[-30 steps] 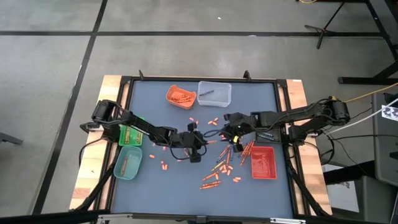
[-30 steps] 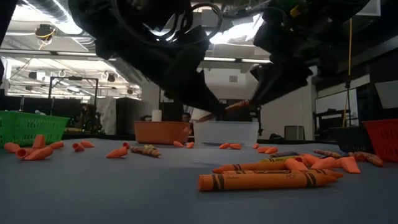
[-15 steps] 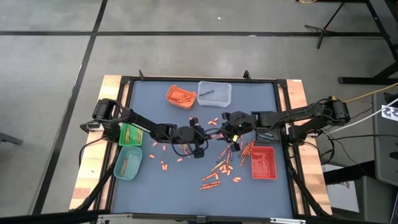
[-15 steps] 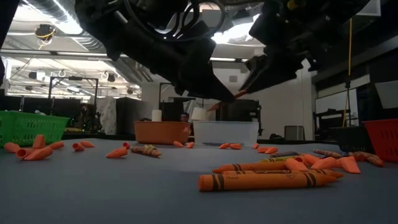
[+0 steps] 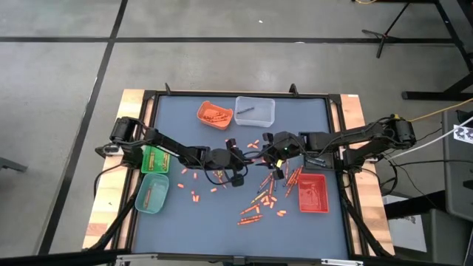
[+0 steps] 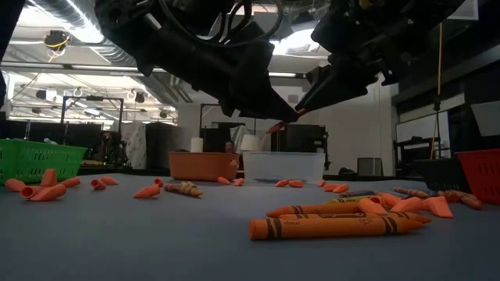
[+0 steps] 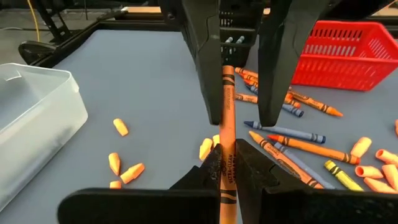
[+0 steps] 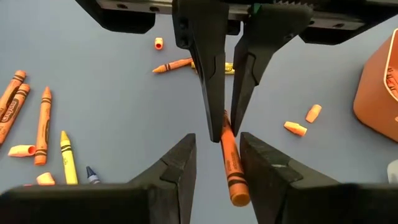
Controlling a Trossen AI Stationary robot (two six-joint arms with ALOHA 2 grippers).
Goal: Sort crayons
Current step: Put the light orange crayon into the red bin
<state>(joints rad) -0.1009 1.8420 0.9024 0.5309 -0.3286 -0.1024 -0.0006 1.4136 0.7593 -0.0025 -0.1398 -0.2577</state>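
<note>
Two claws meet over the middle of the bench around one orange crayon.
The left claw [image 7: 226,163] pinches a long orange paper-wrapped crayon [image 7: 226,118] between its dark fingers, held in the air above the dark grey-blue bench [image 5: 199,222]. The right claw [image 8: 217,163] stands spread, a finger on either side of that crayon's far end, not pressing it. On the bench beneath lie loose crayons [image 5: 255,210] in orange, yellow and blue-grey, with short orange broken pieces. A red mesh plastic tray [image 5: 312,193] sits just beside the right arm, an orange tray [image 5: 214,114] and a clear tray [image 5: 255,111] at the far edge, two green trays [image 5: 153,193] by the left arm.
</note>
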